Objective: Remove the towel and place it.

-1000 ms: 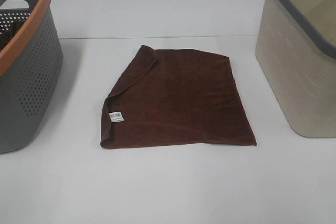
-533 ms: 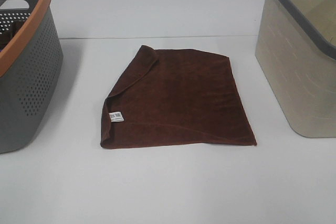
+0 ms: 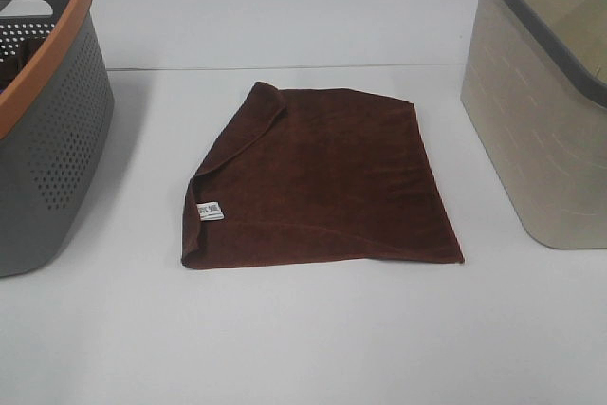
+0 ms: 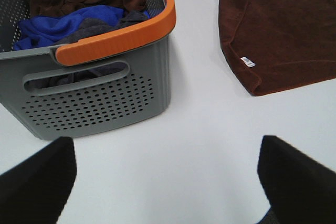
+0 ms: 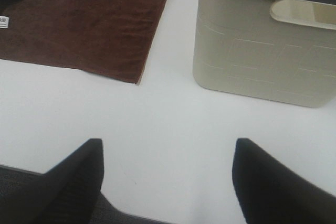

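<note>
The dark reddish-brown towel (image 3: 322, 177) lies flat on the white table, between the two baskets, with its far-left corner folded over and a small white tag (image 3: 210, 211) at its left hem. It also shows in the left wrist view (image 4: 278, 35) and the right wrist view (image 5: 86, 19). My left gripper (image 4: 168, 182) is open and empty over bare table, near the grey basket and well short of the towel. My right gripper (image 5: 168, 182) is open and empty near the table's front edge, short of the towel and the beige basket. Neither gripper shows in the exterior view.
A grey perforated basket with an orange rim (image 3: 38, 130) stands at the left; the left wrist view shows blue and brown cloths (image 4: 79, 11) inside it. A beige basket with a dark grey rim (image 3: 541, 111) stands at the right. The table's front edge (image 5: 31, 174) shows in the right wrist view.
</note>
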